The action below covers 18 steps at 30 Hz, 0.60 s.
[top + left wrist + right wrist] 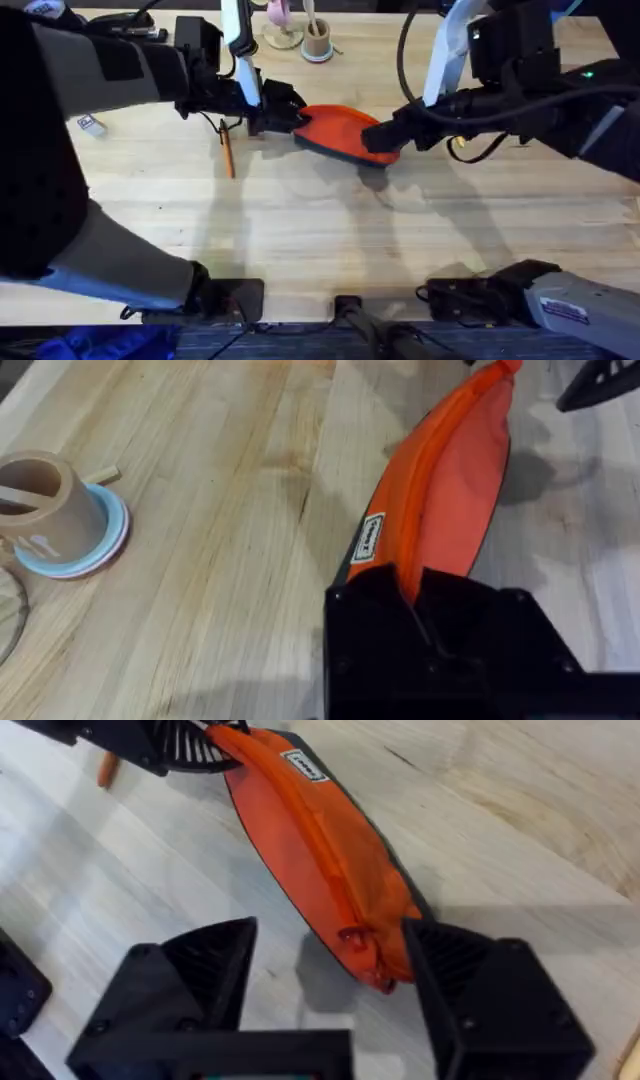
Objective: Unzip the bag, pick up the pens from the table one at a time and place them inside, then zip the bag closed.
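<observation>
Left claw (415, 595) clenched on bag (340, 130) end. Right claw (330, 975) spread wide, straddling opposite end beside zipper pull (350, 935). Bag held above bench (320, 230), mid-far. One pen (227, 155) just left of bag.

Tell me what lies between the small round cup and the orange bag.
Bare table. In the left wrist view, nothing sits on the planks between the cup and the bag.
</observation>
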Each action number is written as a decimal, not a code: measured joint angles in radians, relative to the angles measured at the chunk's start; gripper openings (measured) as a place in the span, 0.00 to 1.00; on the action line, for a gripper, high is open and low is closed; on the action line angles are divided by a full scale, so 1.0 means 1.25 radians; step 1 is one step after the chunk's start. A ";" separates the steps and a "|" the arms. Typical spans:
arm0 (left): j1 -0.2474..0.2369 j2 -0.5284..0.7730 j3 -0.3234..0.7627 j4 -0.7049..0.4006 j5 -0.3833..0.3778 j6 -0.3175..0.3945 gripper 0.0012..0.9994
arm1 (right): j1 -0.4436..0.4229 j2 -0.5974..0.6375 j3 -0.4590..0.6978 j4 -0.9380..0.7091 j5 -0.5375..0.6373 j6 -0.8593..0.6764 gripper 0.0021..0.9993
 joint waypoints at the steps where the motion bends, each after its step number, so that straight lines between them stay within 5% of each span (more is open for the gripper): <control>1: 0.000 0.000 0.000 0.000 0.000 0.000 0.04 | 0.000 0.000 0.000 0.001 -0.001 0.000 0.80; 18: 0.000 0.000 0.000 0.000 0.000 0.000 0.04 | 0.000 0.009 0.000 0.010 0.042 0.001 0.35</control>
